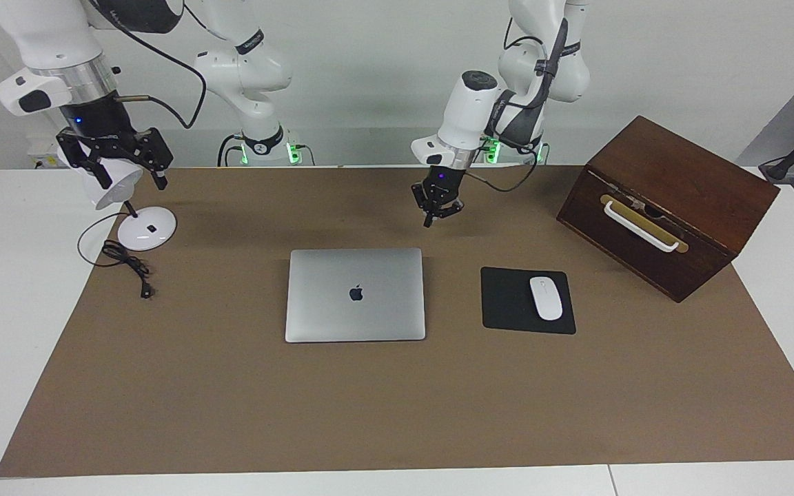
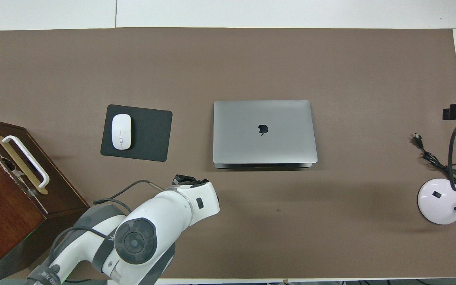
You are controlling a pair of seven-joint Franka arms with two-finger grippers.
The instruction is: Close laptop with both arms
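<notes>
On the brown mat (image 1: 231, 399), the laptop (image 1: 355, 295) is seen lying with its lid fully down; closing is judged complete. The left gripper (image 1: 438, 212) is held empty above the mat, fingers nearly together. The right gripper (image 1: 116, 162) is held spread and empty over the desk lamp (image 1: 143, 231).

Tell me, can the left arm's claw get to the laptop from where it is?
Probably yes. The left claw hangs over bare mat just robot-side of the closed laptop, with nothing between them.

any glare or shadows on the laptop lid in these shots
Facing view: the laptop lid shows a soft, even sheen, no hard glare. Overhead view: the lid is brighter toward the mouse pad, and a thin dark shadow lies along the edge nearest the robots.
</notes>
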